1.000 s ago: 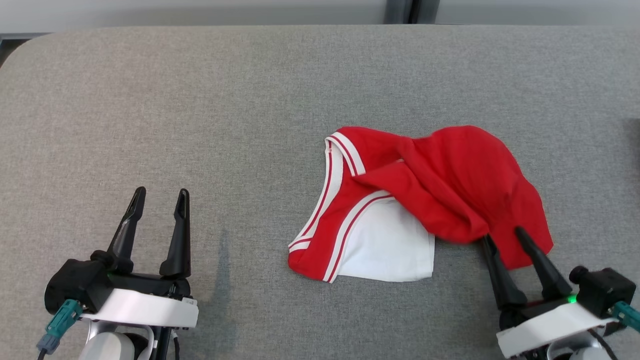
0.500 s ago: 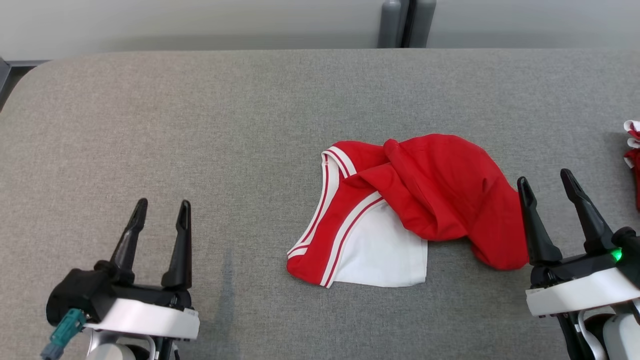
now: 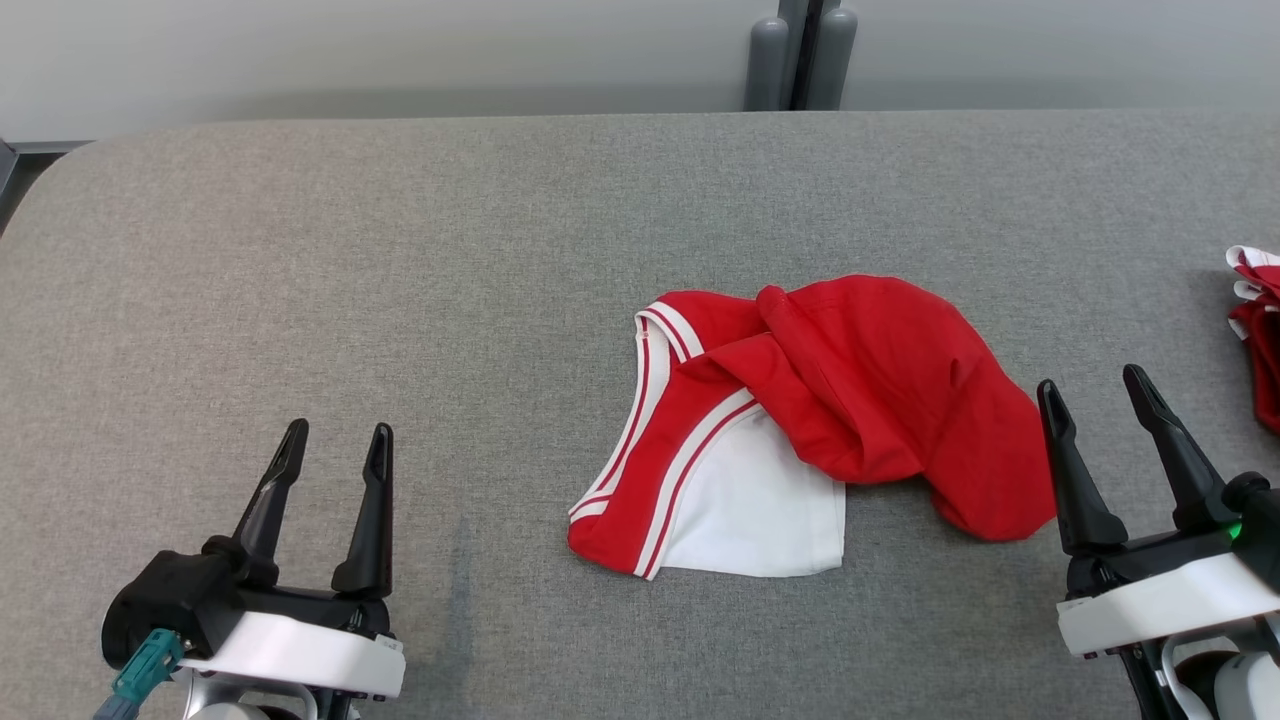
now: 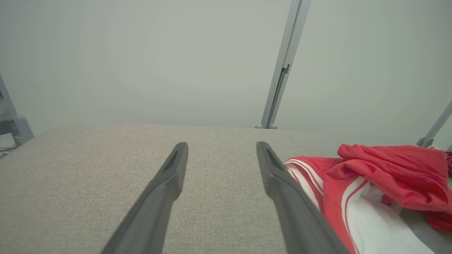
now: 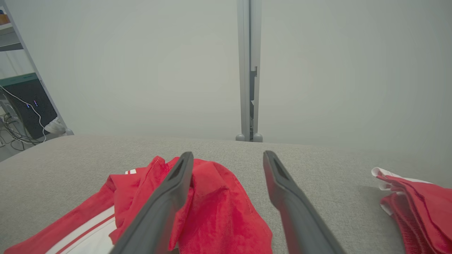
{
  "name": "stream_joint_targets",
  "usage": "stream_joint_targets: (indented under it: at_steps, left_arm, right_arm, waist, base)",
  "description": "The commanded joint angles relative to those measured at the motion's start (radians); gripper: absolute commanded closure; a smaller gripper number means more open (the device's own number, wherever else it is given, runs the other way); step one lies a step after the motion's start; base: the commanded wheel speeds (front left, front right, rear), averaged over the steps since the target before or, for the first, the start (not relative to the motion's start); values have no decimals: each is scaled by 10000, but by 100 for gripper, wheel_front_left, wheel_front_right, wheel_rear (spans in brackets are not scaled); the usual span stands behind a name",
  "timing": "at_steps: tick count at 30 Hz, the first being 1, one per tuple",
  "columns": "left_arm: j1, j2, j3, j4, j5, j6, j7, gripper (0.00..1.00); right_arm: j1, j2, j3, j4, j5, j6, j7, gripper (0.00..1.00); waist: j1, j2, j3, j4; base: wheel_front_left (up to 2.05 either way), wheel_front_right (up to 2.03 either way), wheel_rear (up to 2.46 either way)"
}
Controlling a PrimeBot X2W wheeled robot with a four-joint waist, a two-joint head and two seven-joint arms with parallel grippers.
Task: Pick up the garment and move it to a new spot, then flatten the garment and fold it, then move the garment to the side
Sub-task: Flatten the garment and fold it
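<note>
Two garments are lying on the grey tabletop. One, the garment of the task, is sitting a little toward 3 o'clock from the middle of the head view. It is a rumpled red piece with white bands, its red bulk bunching toward 2 o'clock and one flat white panel spreading out at its 7 o'clock side. The other, a spare garment, also red and white, is heaping at the 3 o'clock edge of that view, well apart from the first and partly cut off by the frame. One grey post is standing beyond the tabletop's far edge at 12 o'clock. In the left wrist view a second post is slanting at the 3 o'clock edge.

Two end effectors are showing, each with two long dark fingers. The left end effector is sitting at 7 o'clock in the head view, fingers pointing toward 12 o'clock, spread wide and gripping nothing. It is staying well apart from the garment, and in its wrist view bare tabletop is showing between the fingers. The right end effector is sitting at 4 o'clock, fingers leaning slightly toward 11 o'clock, also spread wide and gripping nothing. Its left finger is standing just beside the garment's 4 o'clock edge; whether it is touching the cloth I cannot tell. In the right wrist view that finger is crossing in front of the red cloth, bare tabletop is showing between the two fingers, and the spare garment is lying at 4 o'clock.
</note>
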Motion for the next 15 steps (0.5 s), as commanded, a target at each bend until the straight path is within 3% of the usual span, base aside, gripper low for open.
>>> stream_joint_targets:
  at_steps: [1, 15]
  left_arm:
    - [72, 80, 8, -31, -17, 50, 15, 0]
    - [-203, 78, -163, -68, -102, -4, 17, 0]
  right_arm:
    - [135, -11, -78, -22, 47, -3, 18, 0]
    - [-521, -378, 179, -9, 13, -3, 411, 0]
  waist:
    - [0, 0, -2, 2]
    - [0, 0, 297, 443]
  base:
    - [0, 0, 0]
    - [0, 0, 0]
